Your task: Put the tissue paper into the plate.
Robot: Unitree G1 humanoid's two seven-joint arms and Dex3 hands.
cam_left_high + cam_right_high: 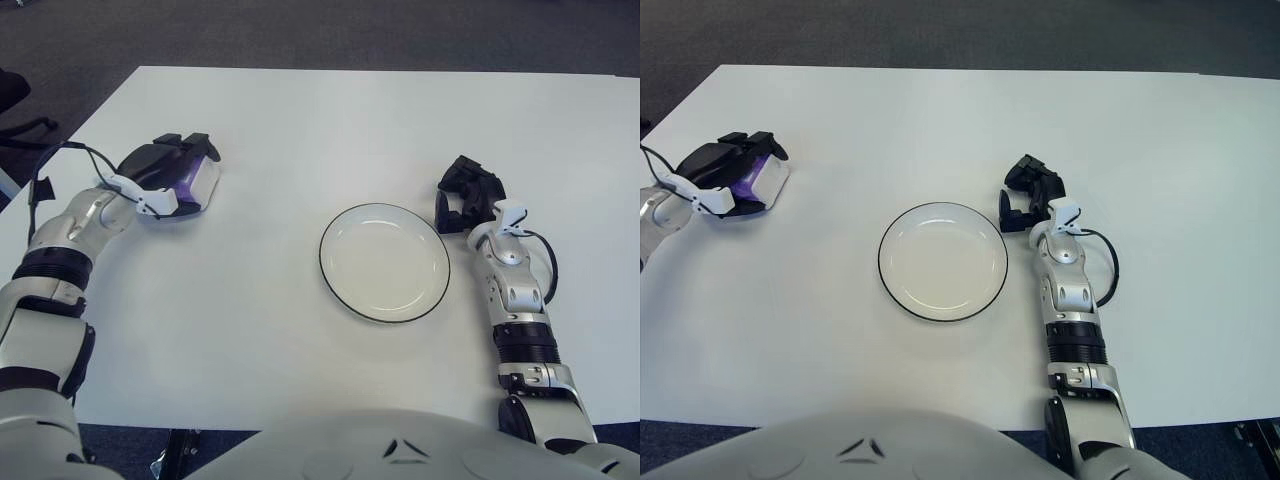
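Left hand (170, 172) is curled in a grasp at far left; right hand (466, 196) hangs loosely curled.

Your left robot hand (168, 172) is out on the left side of the white bench (300, 120), its dark fingers (192, 146) wrapped over the top of the tissue paper pack (192, 187), a white-and-purple packet sitting low at the bench surface. Well to the right you've got the plate (385, 262), white with a dark rim, nothing in it. Your right robot hand (465, 195) shows just beside the plate's right edge, fingers curled, holding nothing.
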